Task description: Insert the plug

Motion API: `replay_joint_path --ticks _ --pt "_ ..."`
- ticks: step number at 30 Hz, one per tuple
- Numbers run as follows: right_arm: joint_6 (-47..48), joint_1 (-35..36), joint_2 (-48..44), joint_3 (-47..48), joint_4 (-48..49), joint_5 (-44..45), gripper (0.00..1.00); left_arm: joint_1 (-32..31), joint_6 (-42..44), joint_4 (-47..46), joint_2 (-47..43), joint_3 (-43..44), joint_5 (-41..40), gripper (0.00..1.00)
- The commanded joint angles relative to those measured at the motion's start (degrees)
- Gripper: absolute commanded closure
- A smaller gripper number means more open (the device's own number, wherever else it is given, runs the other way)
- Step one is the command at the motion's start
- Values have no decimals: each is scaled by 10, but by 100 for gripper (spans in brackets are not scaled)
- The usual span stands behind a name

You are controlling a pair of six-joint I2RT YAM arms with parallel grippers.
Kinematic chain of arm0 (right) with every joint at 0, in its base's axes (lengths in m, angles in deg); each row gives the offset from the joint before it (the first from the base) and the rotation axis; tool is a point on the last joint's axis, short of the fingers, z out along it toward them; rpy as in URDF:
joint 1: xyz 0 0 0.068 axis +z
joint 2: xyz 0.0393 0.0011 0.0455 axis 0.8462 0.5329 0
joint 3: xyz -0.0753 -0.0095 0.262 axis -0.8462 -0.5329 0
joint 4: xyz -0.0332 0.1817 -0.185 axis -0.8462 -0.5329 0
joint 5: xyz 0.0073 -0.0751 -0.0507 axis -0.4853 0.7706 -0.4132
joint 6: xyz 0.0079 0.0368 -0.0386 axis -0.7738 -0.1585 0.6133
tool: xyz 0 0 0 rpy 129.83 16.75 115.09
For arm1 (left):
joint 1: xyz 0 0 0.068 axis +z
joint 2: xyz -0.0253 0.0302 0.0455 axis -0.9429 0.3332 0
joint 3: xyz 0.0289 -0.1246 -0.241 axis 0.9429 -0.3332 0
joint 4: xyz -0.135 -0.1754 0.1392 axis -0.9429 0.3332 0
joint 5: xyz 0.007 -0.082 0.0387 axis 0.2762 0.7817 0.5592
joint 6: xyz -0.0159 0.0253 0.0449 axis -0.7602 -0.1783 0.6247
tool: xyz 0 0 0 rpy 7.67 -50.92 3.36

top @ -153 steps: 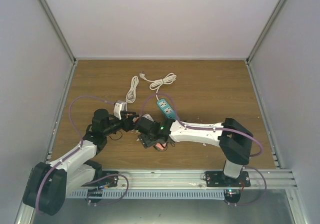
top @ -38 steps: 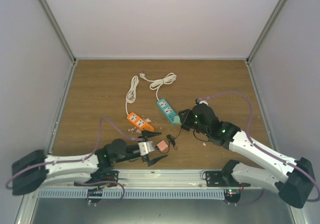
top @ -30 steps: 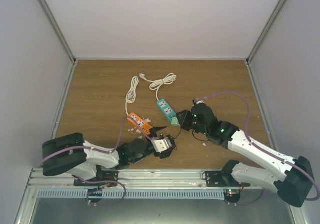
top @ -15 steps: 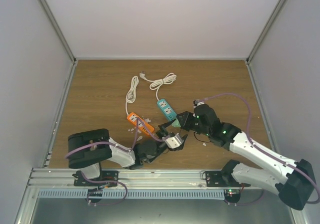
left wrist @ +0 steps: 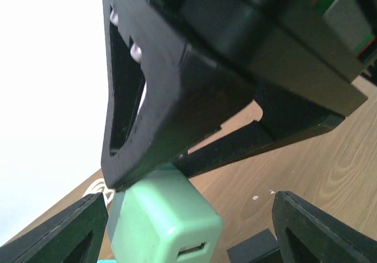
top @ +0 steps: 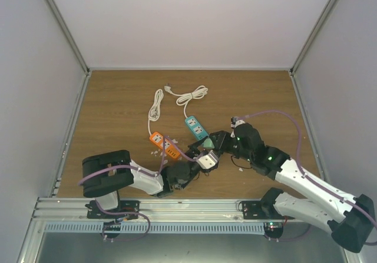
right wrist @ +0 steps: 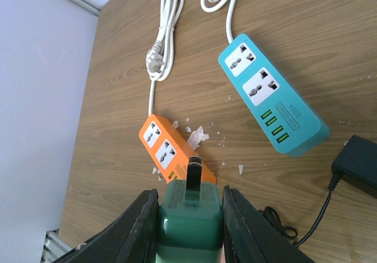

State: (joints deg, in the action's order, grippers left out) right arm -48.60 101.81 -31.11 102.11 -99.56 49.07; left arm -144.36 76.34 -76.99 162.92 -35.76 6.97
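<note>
My right gripper [right wrist: 188,216] is shut on a green adapter block [right wrist: 189,225], a slot showing in its flat end. In the top view this right gripper [top: 214,143] hangs just below the teal power strip [top: 196,127]. My left gripper [top: 201,155] has come up against it. Its open fingers [left wrist: 59,233] stand on either side of the green adapter block [left wrist: 162,222], with a gap on the right. The plug [right wrist: 356,166], black and boxy with a thin cord, lies on the table beside the teal power strip [right wrist: 271,101].
Two coiled white cords [top: 156,104] [top: 191,94] lie behind the strips. Small white scraps [right wrist: 197,135] are scattered by the orange power strip [top: 165,145]. A metal rail runs along the near edge. Grey walls close in both sides and the back.
My left arm has swung right and forward, bringing its gripper up around the green adapter block, and its jaws have widened. The right gripper has moved up and to the right.
</note>
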Motion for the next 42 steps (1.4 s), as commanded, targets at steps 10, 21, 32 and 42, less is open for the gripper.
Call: replay_joint_path --ticks 10,21,32,42 --pt "10 -6 -29 0 -16 18 87 4 -25 -8 0 7 -7 33" --pt "9 -5 -32 -3 -12 13 86 11 -32 9 9 17 -9 48" --pt "21 -5 -41 -3 -13 19 69 27 -59 51 -20 12 1 72" --pt "33 -5 -81 5 -44 108 0 81 -126 181 -102 8 89 100"
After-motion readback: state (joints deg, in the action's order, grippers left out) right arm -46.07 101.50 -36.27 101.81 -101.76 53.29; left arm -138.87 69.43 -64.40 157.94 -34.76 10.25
